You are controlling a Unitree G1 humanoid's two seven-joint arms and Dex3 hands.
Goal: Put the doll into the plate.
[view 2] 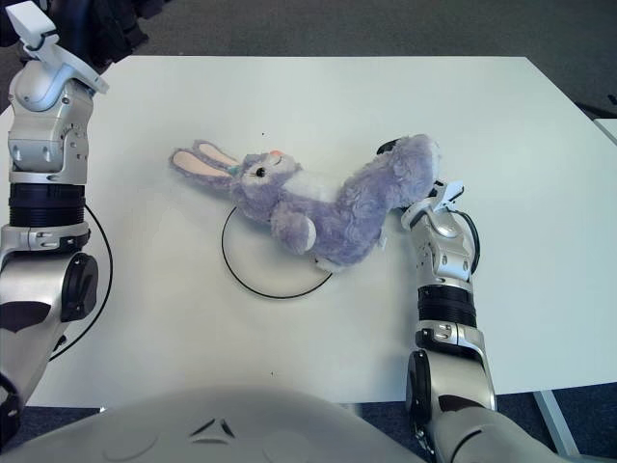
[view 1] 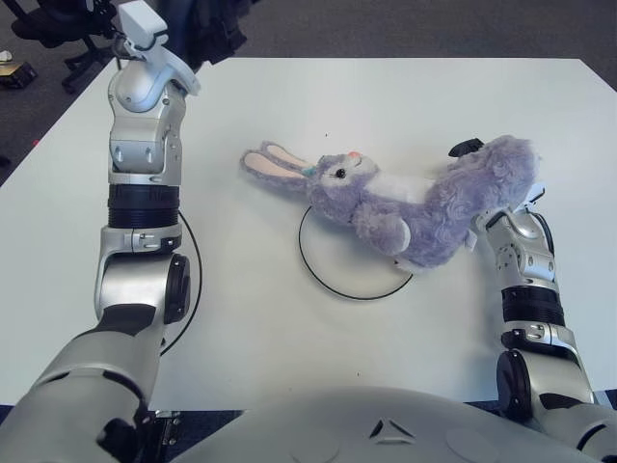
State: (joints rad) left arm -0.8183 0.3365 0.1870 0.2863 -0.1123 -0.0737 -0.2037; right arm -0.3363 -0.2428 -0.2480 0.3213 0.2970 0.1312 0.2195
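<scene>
Doll (view 1: 415,207), purple plush rabbit, lies across plate (view 1: 328,275) ring's upper right rim on white table (view 1: 405,106). Right hand (view 1: 482,159) under its rear, grip unclear. Left hand (view 1: 207,24) raised far left, fingers unclear.

White table (view 1: 405,96), purple plush rabbit (view 1: 405,207) partly over a seemingly white, black-rimmed plate (view 1: 333,280).
</scene>
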